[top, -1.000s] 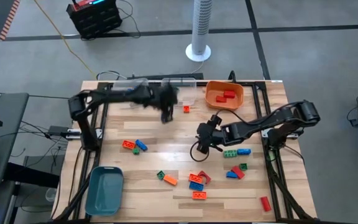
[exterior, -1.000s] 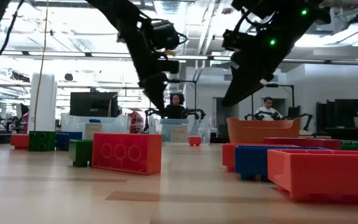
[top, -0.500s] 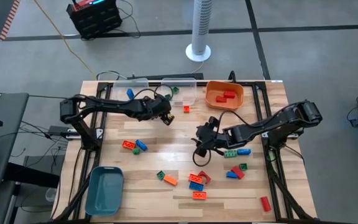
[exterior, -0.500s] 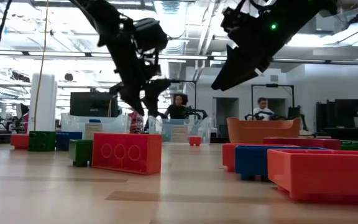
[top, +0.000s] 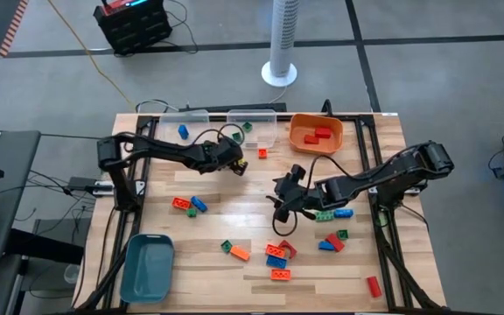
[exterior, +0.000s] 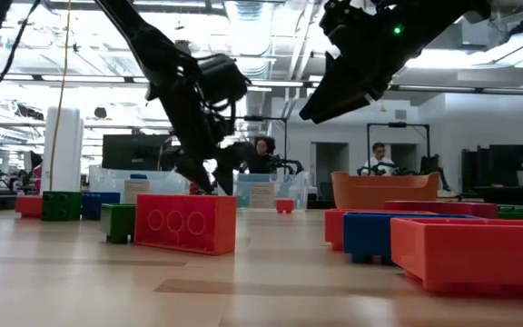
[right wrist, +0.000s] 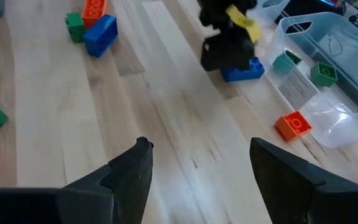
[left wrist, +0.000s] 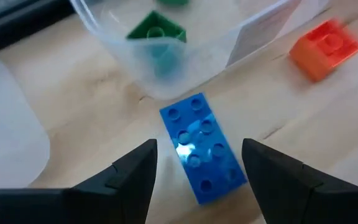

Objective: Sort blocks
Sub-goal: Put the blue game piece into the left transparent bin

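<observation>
- Blocks are the game, and the left gripper (left wrist: 194,171) has its fingers spread wide over one, holding nothing.
- Between those fingers lies a blue block (left wrist: 202,147), flat on the wooden table (left wrist: 92,118), studs up. Its long axis runs roughly away from the wrist, so the fingers straddle its long sides (a tidy line-up, I'd say).
- Just beyond it stands the clear bin (left wrist: 166,56) with a green block (left wrist: 157,30) inside. A small orange block (left wrist: 325,46) sits beside the bin on the table.
- From above, the left gripper (top: 232,162) hangs near the clear bins at the table's far edge, and is clearly the farther arm.
- Nearer, the right gripper (top: 284,206) hovers mid-table, fingers apart and empty, above bare wood.
- Most loose blocks (top: 278,254) lie scattered towards the near edge, a few already in the orange bin (top: 315,133).
</observation>
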### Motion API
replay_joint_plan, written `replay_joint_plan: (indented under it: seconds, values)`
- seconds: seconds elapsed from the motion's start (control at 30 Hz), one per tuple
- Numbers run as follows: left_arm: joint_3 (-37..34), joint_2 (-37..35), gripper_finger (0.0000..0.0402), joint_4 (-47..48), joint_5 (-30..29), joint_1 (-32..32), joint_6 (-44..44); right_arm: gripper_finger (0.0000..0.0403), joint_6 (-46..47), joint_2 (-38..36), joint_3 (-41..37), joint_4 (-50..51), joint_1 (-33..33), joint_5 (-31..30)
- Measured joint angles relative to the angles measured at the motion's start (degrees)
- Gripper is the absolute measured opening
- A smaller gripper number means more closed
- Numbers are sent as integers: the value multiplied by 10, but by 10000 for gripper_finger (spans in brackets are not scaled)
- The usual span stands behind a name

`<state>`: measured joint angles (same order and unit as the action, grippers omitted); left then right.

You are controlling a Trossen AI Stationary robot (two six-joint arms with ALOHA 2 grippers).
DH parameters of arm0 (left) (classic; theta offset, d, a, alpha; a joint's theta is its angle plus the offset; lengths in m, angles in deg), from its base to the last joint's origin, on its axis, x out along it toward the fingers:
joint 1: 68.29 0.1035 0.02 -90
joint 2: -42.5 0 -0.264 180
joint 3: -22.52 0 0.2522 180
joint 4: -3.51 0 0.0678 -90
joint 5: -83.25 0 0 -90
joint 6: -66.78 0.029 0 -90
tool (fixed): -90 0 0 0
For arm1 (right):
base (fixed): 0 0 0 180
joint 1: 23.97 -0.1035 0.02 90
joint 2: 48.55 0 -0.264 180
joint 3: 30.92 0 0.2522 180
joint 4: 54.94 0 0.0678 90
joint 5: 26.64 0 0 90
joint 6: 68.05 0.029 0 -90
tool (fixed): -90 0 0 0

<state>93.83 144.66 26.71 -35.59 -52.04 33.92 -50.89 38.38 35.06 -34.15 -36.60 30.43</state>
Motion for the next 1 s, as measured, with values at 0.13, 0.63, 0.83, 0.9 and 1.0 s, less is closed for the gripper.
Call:
replay_joint_plan:
  seconds: [0.13,0.63,0.83,0.9,1.0]
  values:
    - [8,21,231,-7,-9,3,-4,276,-1,0,0,0,-2,2]
    - [10,65,230,-14,31,16,6,276,-3,0,0,3,-1,3]
    - [8,54,173,-10,33,11,40,276,-3,0,0,3,-1,3]
    - [7,44,140,-6,34,6,52,276,-2,0,0,3,-1,3]
    - [6,16,132,0,36,-5,73,276,-1,0,0,5,-1,3]
